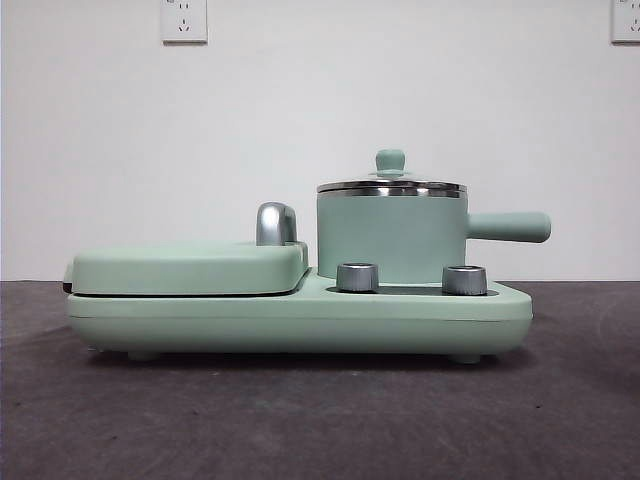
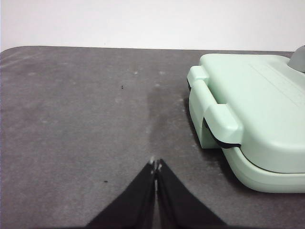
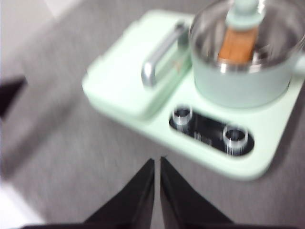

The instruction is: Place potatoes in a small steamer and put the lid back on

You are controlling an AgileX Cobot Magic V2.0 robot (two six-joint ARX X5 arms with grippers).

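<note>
Potato [image 3: 237, 45], orange-brown, inside the mint steamer pot [image 1: 392, 235], seen through the glass lid [image 1: 391, 186] seated on the chrome rim, green knob on top. Pot standing on the right half of a mint cooker base [image 1: 300, 318], behind two silver dials [image 1: 358, 277]; flat griddle cover [image 1: 188, 268] on the left half. Right end effector [image 3: 157, 161] pinched together, empty, above the dark counter [image 1: 320, 420], short of the dials and apart from the pot. Left end effector [image 2: 156, 165] also pressed together, empty, beside the griddle end.
</note>
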